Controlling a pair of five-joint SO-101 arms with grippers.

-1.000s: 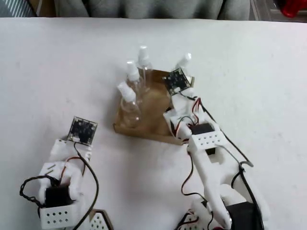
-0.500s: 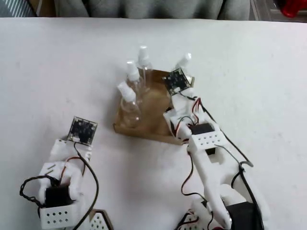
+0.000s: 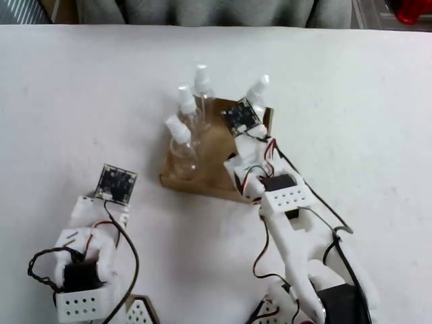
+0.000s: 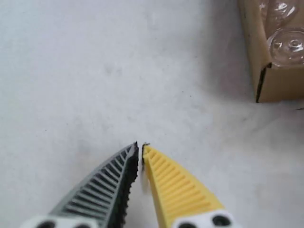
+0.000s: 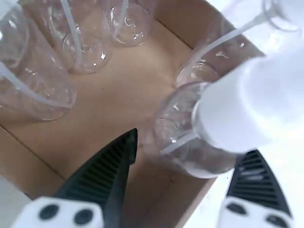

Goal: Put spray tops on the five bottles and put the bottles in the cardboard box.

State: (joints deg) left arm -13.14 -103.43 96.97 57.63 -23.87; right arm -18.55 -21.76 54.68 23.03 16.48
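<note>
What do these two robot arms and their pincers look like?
The left arm and right arm are white plastic shells with black motors, red and black cables, and a small black square board at each wrist. The left gripper has one dark grey and one yellow ribbed, pointed finger; the right gripper has two black ones.

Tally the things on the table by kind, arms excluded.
Spray bottles: 5
Cardboard box: 1
Total: 6
</note>
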